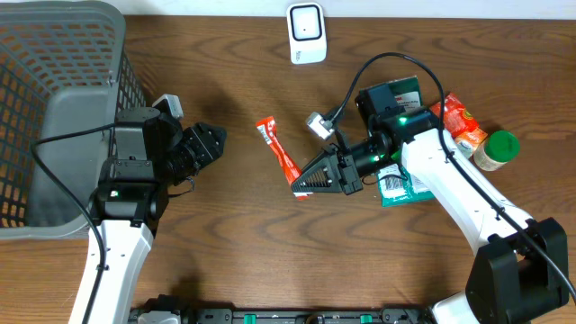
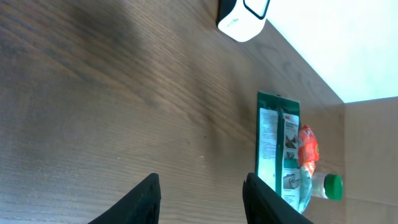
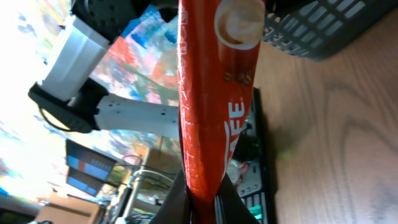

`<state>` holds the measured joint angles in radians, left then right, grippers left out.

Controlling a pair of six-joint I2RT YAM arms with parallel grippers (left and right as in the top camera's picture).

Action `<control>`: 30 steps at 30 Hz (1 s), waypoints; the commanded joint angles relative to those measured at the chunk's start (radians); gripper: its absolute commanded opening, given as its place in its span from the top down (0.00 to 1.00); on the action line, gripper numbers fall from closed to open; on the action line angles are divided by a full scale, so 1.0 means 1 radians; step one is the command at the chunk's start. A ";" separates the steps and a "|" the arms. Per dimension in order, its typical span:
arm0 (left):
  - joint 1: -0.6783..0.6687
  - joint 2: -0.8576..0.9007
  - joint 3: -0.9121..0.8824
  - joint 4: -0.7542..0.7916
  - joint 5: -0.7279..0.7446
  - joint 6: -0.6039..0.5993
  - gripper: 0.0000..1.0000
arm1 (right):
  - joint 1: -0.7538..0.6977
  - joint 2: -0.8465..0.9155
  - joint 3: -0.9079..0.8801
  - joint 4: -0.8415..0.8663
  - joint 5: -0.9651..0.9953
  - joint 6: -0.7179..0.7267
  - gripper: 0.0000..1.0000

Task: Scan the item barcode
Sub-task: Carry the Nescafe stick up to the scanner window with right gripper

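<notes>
The item is a long red coffee stick sachet (image 1: 279, 153), lifted over the table's middle. My right gripper (image 1: 302, 187) is shut on its near end. In the right wrist view the sachet (image 3: 214, 93) rises straight out from between my right gripper's (image 3: 202, 190) closed jaws. A barcode shows on its far end in the overhead view. The white scanner (image 1: 306, 33) stands at the table's far edge and shows again in the left wrist view (image 2: 242, 15). My left gripper (image 1: 214, 141) hovers left of the sachet. Its jaws stand apart with nothing between them (image 2: 202, 180).
A grey mesh basket (image 1: 54, 108) fills the left side. On the right lie a green card package (image 1: 400, 93), an orange pouch (image 1: 459, 121) and a jar with a green cap (image 1: 497, 148).
</notes>
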<state>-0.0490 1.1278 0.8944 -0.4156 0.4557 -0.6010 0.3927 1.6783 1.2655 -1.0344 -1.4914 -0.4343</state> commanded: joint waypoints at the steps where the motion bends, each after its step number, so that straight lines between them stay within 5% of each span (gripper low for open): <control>1: 0.000 0.002 0.013 -0.010 -0.026 0.032 0.55 | -0.004 -0.013 -0.005 -0.033 -0.071 -0.035 0.99; 17: 0.000 0.002 0.009 -0.055 -0.222 0.033 0.47 | -0.124 -0.413 -0.004 -0.116 -0.070 -0.003 0.99; 30: 0.000 0.002 0.009 -0.055 -0.222 0.033 0.47 | -0.182 -0.440 -0.004 -0.106 -0.070 0.000 0.99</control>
<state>-0.0490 1.1278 0.8944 -0.4679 0.2546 -0.5785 0.2173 1.2407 1.2610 -1.1431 -1.5337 -0.4454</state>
